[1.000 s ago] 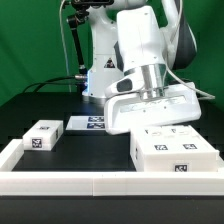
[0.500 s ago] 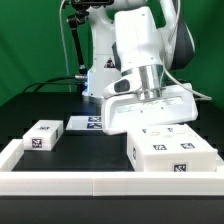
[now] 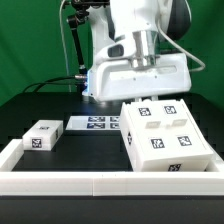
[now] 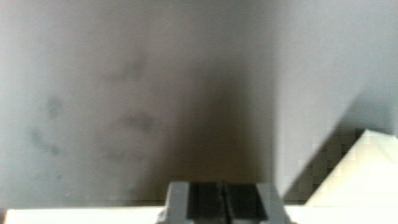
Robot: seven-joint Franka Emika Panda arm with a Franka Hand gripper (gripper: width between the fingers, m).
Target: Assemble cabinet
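black table [image 3: 90, 150], white rail [image 3: 60, 182], cabinet [image 3: 165, 140], green wall [image 3: 30, 40]

The blurred wrist view cuts off the hand [image 4: 222, 193].

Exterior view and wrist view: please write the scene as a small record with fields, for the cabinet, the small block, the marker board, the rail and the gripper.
cabinet: large white box at the exterior view's right; appears tilted, its broad face with several tags toward the camera
block: small, tagged, at the exterior view's left, apart from the cabinet
marker board: lies flat between block and cabinet
rail: low, white, along the front
gripper: above and behind the cabinet; open or shut cannot be told
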